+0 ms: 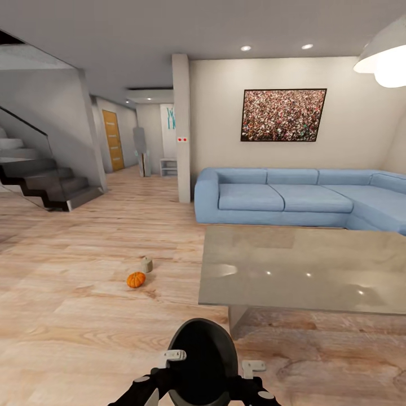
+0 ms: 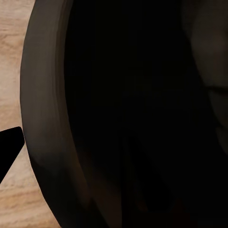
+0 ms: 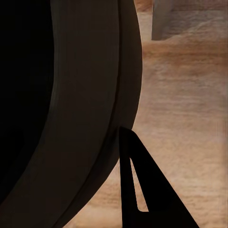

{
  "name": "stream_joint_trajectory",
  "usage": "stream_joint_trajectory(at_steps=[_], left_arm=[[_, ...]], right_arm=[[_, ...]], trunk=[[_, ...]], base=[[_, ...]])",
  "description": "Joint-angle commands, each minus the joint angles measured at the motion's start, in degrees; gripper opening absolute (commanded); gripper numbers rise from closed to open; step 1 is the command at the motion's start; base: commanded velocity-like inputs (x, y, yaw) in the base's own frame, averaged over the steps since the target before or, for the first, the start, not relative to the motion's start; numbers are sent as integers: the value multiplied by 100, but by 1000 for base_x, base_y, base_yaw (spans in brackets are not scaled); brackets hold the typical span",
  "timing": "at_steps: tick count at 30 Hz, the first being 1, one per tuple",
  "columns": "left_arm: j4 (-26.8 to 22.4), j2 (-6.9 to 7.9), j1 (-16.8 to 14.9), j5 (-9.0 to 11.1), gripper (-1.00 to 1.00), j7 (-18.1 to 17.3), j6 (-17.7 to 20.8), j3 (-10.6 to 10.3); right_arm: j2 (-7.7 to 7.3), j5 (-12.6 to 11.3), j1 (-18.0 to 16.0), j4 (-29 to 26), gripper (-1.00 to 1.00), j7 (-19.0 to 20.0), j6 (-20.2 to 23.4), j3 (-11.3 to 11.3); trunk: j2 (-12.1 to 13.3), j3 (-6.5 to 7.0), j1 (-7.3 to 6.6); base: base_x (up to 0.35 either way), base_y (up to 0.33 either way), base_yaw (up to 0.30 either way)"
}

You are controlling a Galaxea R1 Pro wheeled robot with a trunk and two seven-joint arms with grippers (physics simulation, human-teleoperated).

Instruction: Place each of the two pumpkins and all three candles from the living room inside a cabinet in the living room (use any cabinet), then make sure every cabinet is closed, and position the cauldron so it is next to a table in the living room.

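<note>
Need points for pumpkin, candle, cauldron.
pumpkin (image 1: 136, 279), head view, middle of its orange body.
candle (image 1: 146, 264), head view, its side.
cauldron (image 1: 200, 355), head view, dark inside below the rim.

A round-bellied black pot with a flared rim (image 1: 200, 361) sits at six o'clock in the head view, its skin matt and smooth, faintly sheened along the lip. The claw fingers (image 3: 142, 190) beside it look like flat matt black plastic. The floor (image 1: 73, 293) is pale wood planking with visible grain and a soft satin finish. At three o'clock, the low rectangular grey glass surface (image 1: 304, 270) is glossy and mirrors ceiling lights. Beyond it, a light blue sofa (image 1: 282, 197) appears to be smooth woven cloth. Between seven and eight o'clock, a small ribbed orange pumpkin (image 1: 136, 279) looks slightly shiny, and the stubby tan candle (image 1: 146, 264) beside it looks dull and waxy.
</note>
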Motion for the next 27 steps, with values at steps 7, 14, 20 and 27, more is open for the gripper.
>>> stream_joint_trajectory(at_steps=[7,14,20,27], left_arm=[[-9,0,8,2,-100,-12,-56,-8],[-9,1,11,2,-100,-10,-120,-8],[-9,2,11,2,-100,-9,-122,-8],[-9,8,11,2,-100,-8,-122,-8]], right_arm=[[5,-37,-8,-23,-100,79,-27,-28],[-1,-29,-8,-24,-100,79,-43,-28],[-4,1,-8,-23,-100,78,-35,-28],[-4,-2,-8,-23,-100,74,-31,-28]], trunk=[[-3,-5,-1],[-163,-77,87],[-404,-185,218],[-685,-310,372]], base=[[7,-7,0],[0,0,0],[0,0,-26],[0,0,-8]])
